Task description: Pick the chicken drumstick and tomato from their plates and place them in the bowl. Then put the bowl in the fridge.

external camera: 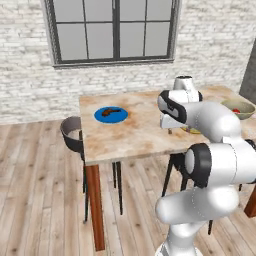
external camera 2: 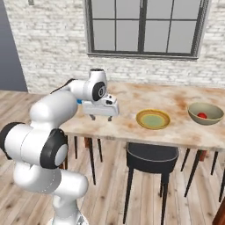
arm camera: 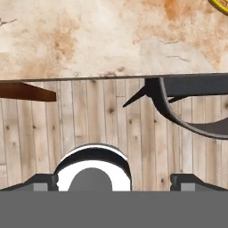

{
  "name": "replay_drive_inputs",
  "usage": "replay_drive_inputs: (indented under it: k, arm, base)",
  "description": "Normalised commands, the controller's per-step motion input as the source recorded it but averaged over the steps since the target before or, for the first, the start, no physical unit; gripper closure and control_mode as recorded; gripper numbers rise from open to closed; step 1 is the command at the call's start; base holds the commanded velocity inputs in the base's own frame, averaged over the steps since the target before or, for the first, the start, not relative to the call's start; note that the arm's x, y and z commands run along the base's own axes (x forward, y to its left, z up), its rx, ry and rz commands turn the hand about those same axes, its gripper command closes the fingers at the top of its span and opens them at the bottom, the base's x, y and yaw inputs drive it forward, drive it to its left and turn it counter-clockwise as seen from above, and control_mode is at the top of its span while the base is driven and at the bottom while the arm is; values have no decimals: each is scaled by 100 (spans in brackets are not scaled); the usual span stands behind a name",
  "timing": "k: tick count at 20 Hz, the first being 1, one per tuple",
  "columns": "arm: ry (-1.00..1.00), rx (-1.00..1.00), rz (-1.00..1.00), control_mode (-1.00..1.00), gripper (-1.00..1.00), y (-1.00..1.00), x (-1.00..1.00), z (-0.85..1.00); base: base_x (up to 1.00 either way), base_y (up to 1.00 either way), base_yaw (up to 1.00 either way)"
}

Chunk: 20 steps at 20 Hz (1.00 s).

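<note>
mottled wooden table (external camera: 135, 132), flat round blue plate (external camera: 111, 114), elongated drumstick (external camera: 110, 112)

I count one table (external camera 2: 184, 127), two plates, blue (external camera: 111, 115) and yellow-rimmed (external camera 2: 153, 119), one bowl (external camera 2: 205, 113), one tomato (external camera 2: 202, 115), one drumstick (external camera: 110, 112) and at least three chairs (external camera 2: 152, 159) (external camera: 72, 134).

Red tomato (external camera 2: 201, 115), olive-tan bowl (external camera 2: 205, 114), blue plate (external camera: 111, 115)

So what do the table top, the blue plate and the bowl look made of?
Table top: looks like pale wood or stone, matte, with blotchy rust-brown staining; can't tell which. Blue plate: even bright blue with no pattern, maybe glazed ceramic or plastic. Bowl: olive-tan, dull finish, likely ceramic; the look leaves it open.
</note>
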Motion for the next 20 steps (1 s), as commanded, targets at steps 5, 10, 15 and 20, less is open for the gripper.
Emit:
replay_drive_inputs:
  k: [5,10,15,20]
  arm:
    - [0,0,0,100,-100,0,0,0]
    - [0,0,0,100,-100,0,0,0]
    - [0,0,0,100,-100,0,0,0]
    - [0,0,0,100,-100,0,0,0]
  base:
    - [-14,78,-17]
    - [-7,76,-20]
    - [4,74,-24]
    - [15,69,-28]
